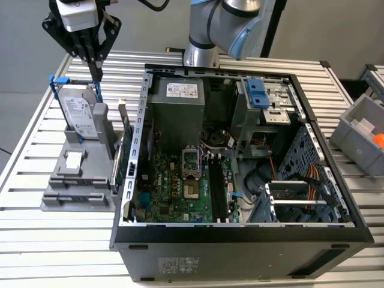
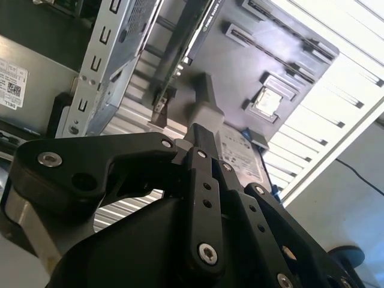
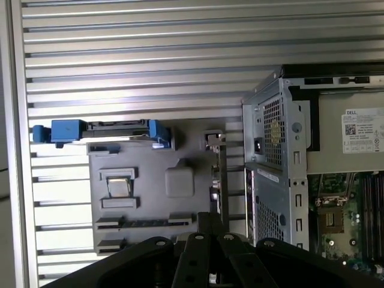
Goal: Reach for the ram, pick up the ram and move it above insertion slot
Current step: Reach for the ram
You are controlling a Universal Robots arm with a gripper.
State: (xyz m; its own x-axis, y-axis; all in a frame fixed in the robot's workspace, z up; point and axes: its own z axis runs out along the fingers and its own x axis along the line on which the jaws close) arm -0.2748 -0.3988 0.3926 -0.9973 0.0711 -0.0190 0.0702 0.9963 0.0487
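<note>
Fig. Open case (image 1: 240,240) beside a grey holder (image 1: 75,192). The holder carries an upright drive (image 1: 80,111) and, across its front part, the ram (image 1: 126,150), which I see only edge-on. The gripper (image 1: 96,72) hangs over the drive, apart from the ram, jaws closed on nothing, its top cut off.

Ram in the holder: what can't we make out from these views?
- ram: edge-on in the exterior view, so its face and contacts are unseen.
- gripper: in the first wrist view its body covers one end of the ram.
- insertion slot: too small in the exterior view to tell its latch state.
</note>
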